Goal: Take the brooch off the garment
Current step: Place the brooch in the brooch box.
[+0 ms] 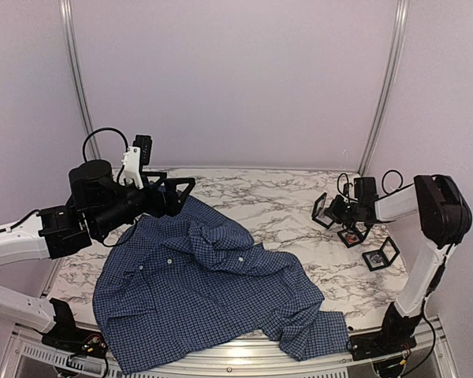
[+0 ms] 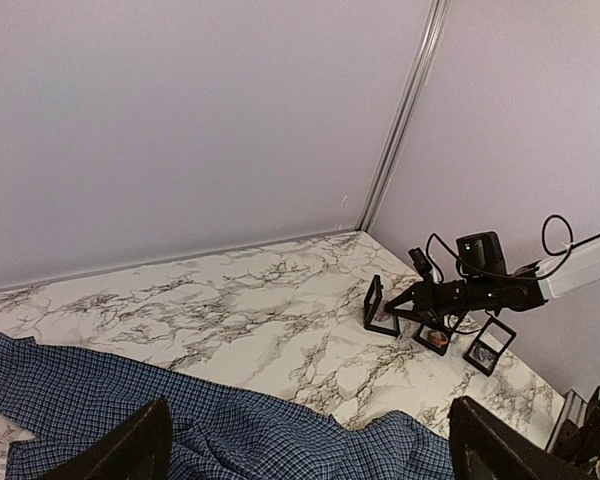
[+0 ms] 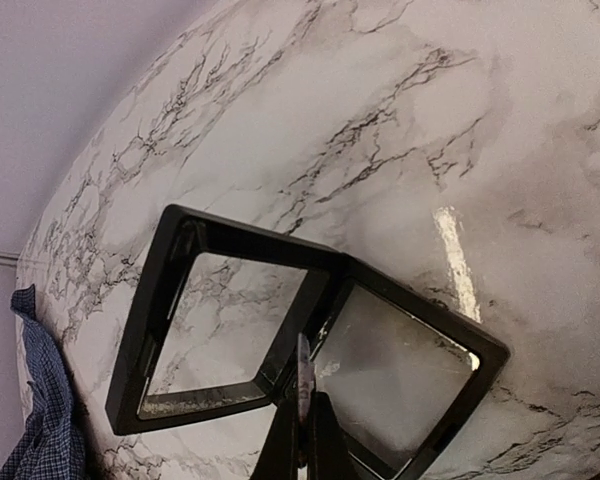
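brooch off the garment, pinched over an open case

the garment (image 1: 197, 291) lies rumpled over the 7 o'clock part of the marble counter (image 1: 276, 201). its upper end is bunched toward 10 o'clock and one sleeve trails to the near edge at about 5 o'clock.

the left pincer (image 1: 172, 193) hangs in the air above that bunched end. its fingers are spread wide, with nothing between them, and they are clear of the cloth.

at 3 o'clock, well apart from the garment, the right pincer (image 3: 302, 425) reaches low over an open black case (image 3: 245, 235), whose two square halves are hinged together. its fingers are drawn together on a thin, pale-edged piece, which the wrist camera sees edge-on. from the other views an orange speck lies in another open black case, nearer the front than that tip. the thin piece is the brooch (image 2: 437, 340), held just over the first case near the hinge. i cannot tell whether it touches the case.

a third black frame (image 1: 381, 256) holding a small bluish piece lies flat just beside the case, toward 4 o'clock.
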Controlling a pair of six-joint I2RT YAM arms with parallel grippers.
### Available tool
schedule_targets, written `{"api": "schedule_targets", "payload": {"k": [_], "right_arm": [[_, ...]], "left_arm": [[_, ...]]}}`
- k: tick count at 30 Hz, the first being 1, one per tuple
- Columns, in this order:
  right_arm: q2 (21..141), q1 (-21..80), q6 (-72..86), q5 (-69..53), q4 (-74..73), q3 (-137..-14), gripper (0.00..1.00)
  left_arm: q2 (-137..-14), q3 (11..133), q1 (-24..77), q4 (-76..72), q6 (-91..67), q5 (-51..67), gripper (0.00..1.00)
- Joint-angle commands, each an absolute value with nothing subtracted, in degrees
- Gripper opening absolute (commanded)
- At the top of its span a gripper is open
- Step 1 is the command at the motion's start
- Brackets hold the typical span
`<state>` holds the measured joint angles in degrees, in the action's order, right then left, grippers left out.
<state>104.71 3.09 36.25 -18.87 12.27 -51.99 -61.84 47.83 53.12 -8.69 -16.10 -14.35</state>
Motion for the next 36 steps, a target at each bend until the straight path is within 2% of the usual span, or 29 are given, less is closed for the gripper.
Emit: {"api": "schedule_targets", "payload": {"k": [1,10,19,36], "right_arm": [[106.27,2.21,35.27,-19.42,12.6,-54.18,0.0],[106.94,1.8,34.7,-19.63,12.13,-54.81,0.0],[106.35,1.76,33.97,-18.73,9.72,-56.02,0.16],[104.01,1.76,31.57,-15.68,3.54,-57.57,0.21]], "left_arm": [[-62.45,49.66,52.74,-7.29,-16.67,-13.89,0.99],[-62.75,50.09,52.75,-7.09,-16.92,-13.81,0.99],[-62.84,50.01,52.77,-7.1,-16.97,-13.69,0.99],[-62.43,49.48,52.74,-7.63,-17.06,-13.39,0.99]]}}
